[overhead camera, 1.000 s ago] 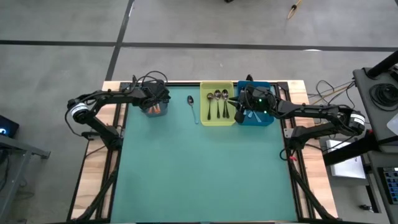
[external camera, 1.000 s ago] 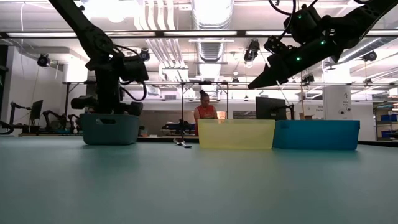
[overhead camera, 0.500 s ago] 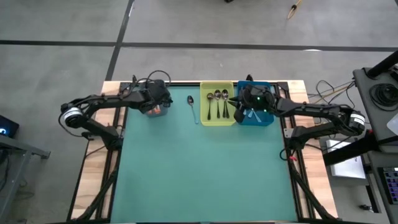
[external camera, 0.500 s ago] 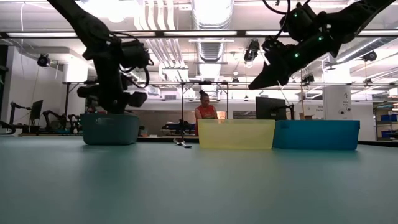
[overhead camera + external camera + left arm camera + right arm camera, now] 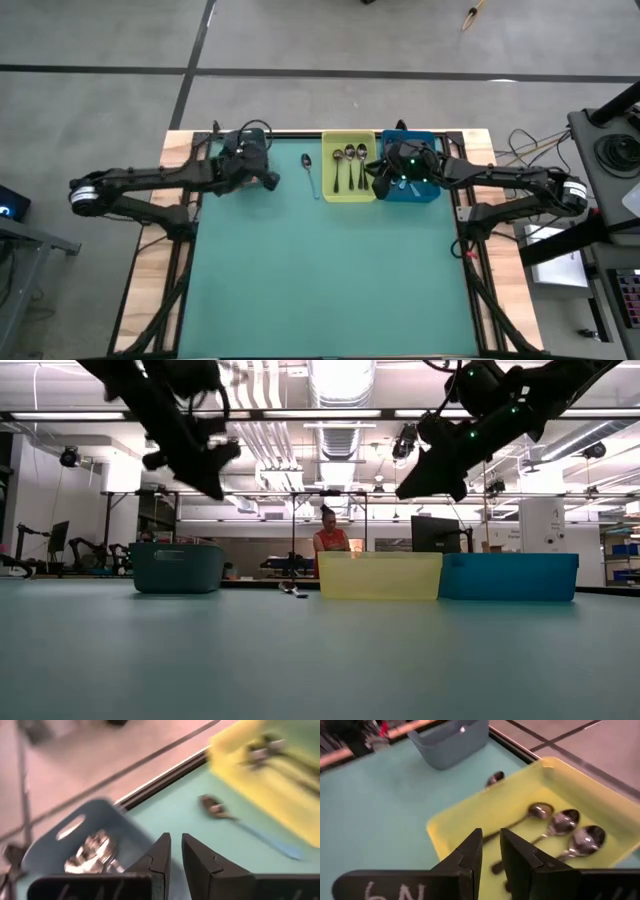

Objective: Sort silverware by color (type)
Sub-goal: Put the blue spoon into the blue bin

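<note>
- The silverware is divided among three bins along the table's far edge: three dark-handled spoons [image 5: 349,158] lie side by side in the yellow bin [image 5: 349,194], and several metal spoon bowls [image 5: 90,854] show in the grey-blue bin [image 5: 75,827].
- The contents of the blue bin [image 5: 427,193] are partly hidden under the right arm.
- One pale-blue-handled spoon [image 5: 309,172] lies loose on the green mat [image 5: 330,280], between the grey-blue bin and the yellow bin.
- Since a second ago, the left gripper [image 5: 268,178] has been lifted out of the grey-blue bin and swung toward the loose spoon; the right gripper [image 5: 381,180] has been shifted slightly toward the yellow bin.
- The left gripper is raised above the mat, its jaws almost closed with a thin gap, holding nothing.
- The right gripper is held above the yellow bin's edge, jaws narrowly parted and empty.
</note>
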Motion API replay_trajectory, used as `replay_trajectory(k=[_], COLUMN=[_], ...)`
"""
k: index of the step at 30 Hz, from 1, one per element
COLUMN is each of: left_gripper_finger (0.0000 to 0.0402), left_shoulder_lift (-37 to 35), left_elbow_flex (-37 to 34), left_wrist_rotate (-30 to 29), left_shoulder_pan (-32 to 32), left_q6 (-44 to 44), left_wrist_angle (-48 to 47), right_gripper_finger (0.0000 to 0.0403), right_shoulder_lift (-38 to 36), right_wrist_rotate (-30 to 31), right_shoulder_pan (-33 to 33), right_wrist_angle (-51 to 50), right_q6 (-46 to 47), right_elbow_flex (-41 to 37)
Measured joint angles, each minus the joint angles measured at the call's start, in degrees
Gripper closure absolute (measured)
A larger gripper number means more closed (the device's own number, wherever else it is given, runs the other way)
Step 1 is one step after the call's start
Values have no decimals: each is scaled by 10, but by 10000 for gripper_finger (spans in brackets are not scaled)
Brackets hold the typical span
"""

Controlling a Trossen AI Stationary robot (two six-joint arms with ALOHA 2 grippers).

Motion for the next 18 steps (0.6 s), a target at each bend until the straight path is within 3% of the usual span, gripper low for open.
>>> replay_trajectory(k=[9,18], left_gripper_finger=[372,372], left_shoulder_lift=[-69,-107], left_elbow_flex=[-15,-107], left_wrist_rotate=[-26,-29], left_shoulder_pan=[-156,-278], left_q6=[82,116], left_wrist_angle=[44,177], right_gripper_finger=[344,344], right_shoulder_lift=[0,0], right_wrist_rotate=[15,48], right_shoulder_pan=[47,88], right_wrist_angle=[1,1], right_q6=[37,53], right_elbow_flex=[46,95])
